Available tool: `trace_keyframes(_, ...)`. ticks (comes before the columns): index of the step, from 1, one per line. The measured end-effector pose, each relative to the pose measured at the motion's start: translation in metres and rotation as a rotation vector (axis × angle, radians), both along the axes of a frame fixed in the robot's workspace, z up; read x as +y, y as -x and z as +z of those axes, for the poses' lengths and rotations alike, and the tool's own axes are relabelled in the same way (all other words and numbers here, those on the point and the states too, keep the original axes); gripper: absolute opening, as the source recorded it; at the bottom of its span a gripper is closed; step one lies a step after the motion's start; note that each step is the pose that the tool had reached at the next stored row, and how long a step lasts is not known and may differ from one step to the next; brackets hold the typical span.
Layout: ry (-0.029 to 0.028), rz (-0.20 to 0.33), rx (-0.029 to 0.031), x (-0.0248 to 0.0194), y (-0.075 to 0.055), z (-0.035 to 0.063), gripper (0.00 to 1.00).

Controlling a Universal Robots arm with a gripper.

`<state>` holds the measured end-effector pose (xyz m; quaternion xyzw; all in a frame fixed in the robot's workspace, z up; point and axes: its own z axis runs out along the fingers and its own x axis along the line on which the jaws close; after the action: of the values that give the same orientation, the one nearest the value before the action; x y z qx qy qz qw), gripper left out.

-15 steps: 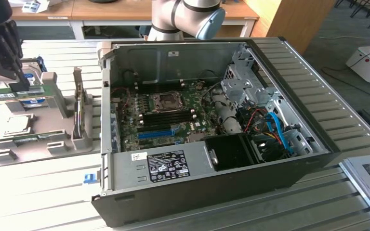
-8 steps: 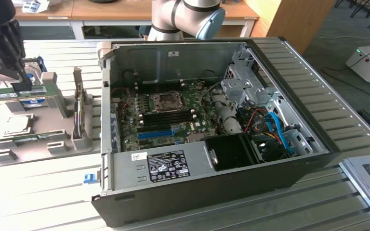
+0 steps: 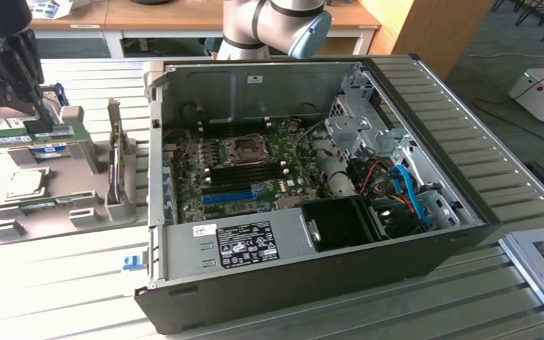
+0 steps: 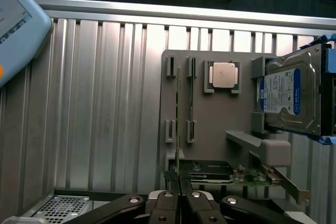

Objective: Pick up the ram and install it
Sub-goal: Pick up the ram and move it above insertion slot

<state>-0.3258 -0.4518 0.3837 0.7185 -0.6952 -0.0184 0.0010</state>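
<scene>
Ram (image 4: 178, 124) – edge-on – clamped in the closed gripper (image 4: 179, 190).

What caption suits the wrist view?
Claw shut on the ram, seen edge-on over the grey parts tray.

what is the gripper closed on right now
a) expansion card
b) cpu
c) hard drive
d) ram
d: in the wrist view the gripper is shut on the thin green ram, seen edge-on, while the cpu and hard drive sit apart from it on the grey holder.
</scene>
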Motion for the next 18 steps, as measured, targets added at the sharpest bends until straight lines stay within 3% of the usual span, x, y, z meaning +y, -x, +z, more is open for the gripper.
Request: trace_keyframes(18, 0.0, 0.0, 0.0075, 0.0, -0.021, 0.0008, 0.11)
